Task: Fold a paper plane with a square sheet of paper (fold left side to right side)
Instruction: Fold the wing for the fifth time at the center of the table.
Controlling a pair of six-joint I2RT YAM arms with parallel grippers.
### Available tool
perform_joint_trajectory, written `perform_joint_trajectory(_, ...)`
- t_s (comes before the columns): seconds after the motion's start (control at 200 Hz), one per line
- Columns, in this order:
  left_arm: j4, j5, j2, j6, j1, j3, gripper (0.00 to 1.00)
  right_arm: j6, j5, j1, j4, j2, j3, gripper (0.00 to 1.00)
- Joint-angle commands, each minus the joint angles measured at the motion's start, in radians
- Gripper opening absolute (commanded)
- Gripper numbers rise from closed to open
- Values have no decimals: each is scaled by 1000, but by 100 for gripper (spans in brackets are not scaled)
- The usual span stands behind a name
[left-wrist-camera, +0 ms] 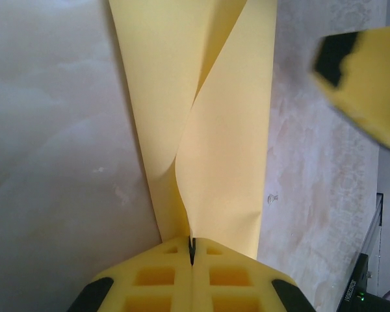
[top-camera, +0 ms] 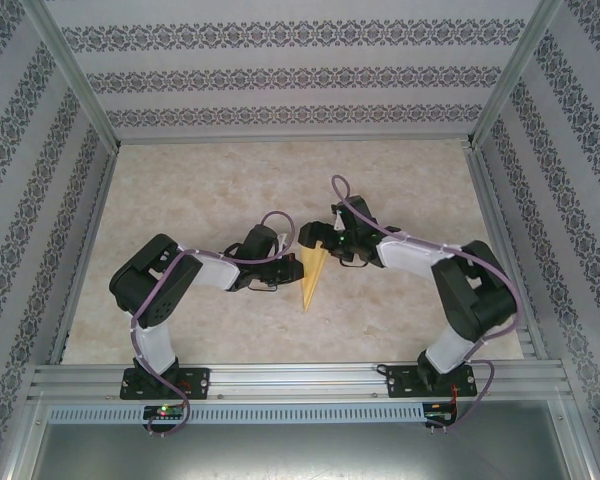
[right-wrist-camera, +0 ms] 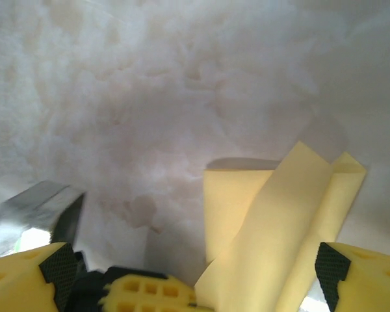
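The yellow paper plane is a narrow pointed dart on the marbled table between the two arms, its tip toward the near edge. My left gripper is shut on it from the left. In the left wrist view the pads pinch one edge of a raised flap that curls up off the layer below. My right gripper hovers at the plane's wide far end, open. In the right wrist view its fingertips stand wide apart, with the folded paper between them, untouched.
The marbled tabletop is boxed in by patterned walls and aluminium frame posts. A metal rail carrying both arm bases runs along the near edge. Open table lies behind the grippers.
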Motion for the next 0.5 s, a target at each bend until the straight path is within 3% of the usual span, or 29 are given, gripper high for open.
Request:
perform_joint_trajectory(0.0, -5, 1, 31, 28, 5, 17, 0, -41, 39, -12, -52, -74, -16, 85)
perform_joint_trajectory(0.055, -3, -1, 30, 28, 5, 17, 0, -39, 28, -12, -53, -75, -27, 70)
perform_joint_trajectory(0.25, -12, 1, 25, 34, 4, 22, 0, 9, -12, 17, -12, -15, -38, 1)
perform_joint_trajectory(0.495, -23, -3, 25, 40, 2, 23, 0, 10, -12, 52, -27, 75, 0, 0)
